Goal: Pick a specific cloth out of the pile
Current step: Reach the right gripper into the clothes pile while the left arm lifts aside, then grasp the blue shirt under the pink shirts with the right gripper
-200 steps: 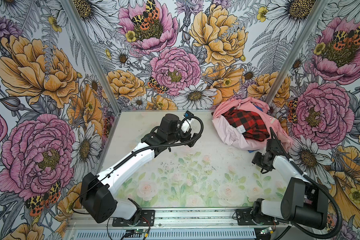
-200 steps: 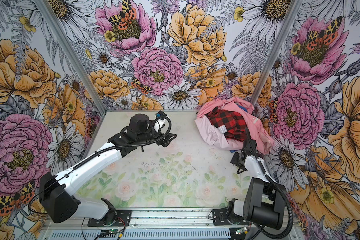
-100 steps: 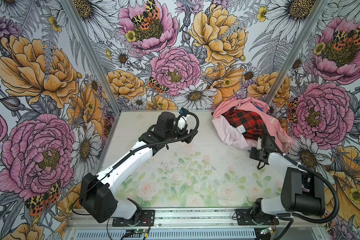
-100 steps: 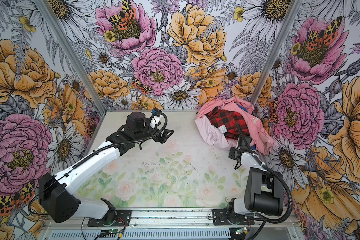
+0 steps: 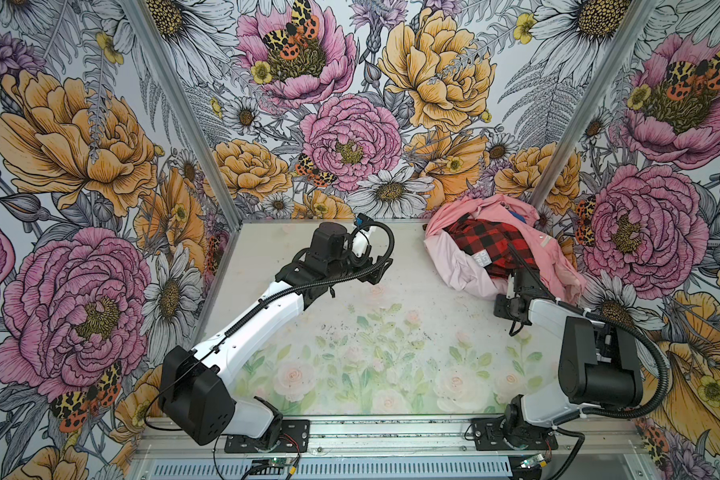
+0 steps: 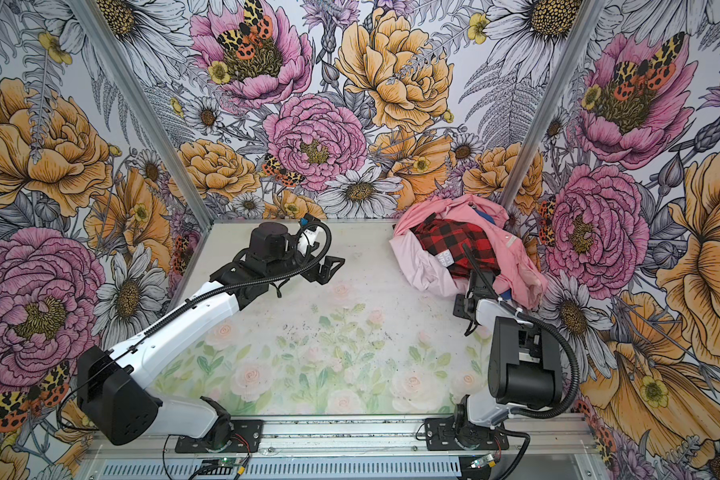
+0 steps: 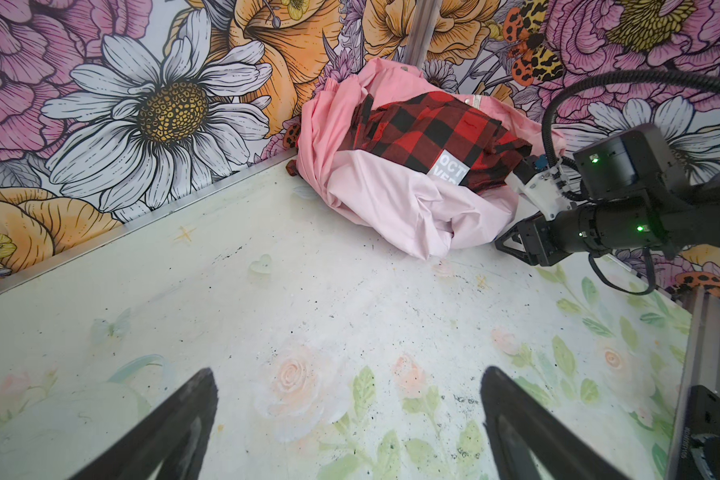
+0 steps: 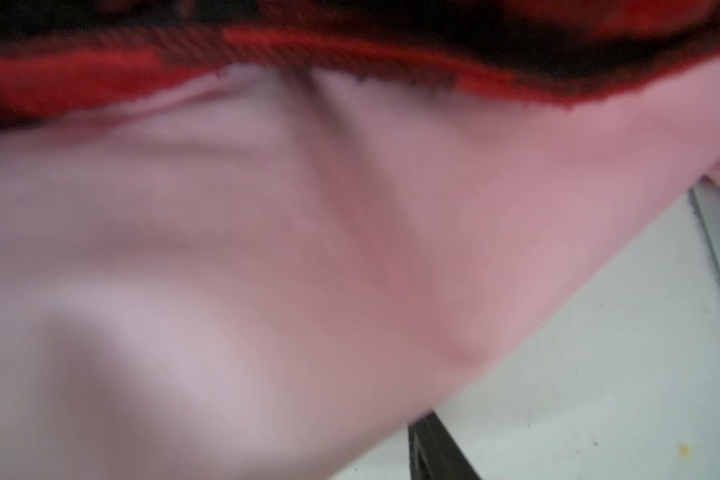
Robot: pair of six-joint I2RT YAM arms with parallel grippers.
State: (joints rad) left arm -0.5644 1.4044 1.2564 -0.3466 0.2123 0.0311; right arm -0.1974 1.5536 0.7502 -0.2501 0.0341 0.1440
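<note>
In far corner, pile (image 5: 554,254): two pink garments (image 5: 462,272), one plaid (image 5: 491,241), one cloth (image 5: 515,216).

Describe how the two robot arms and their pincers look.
Both arms have white shells on the long links and black joint housings. A black ribbed cable loops along the left arm and the right arm. The left pincer has black tapered fingers. Small green lights glow on the right wrist.

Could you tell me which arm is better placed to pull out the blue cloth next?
Probably right: the right gripper touches the heap of pink and plaid garments hiding most of the royal-blue fabric cloth; the open left gripper hovers apart.
</note>
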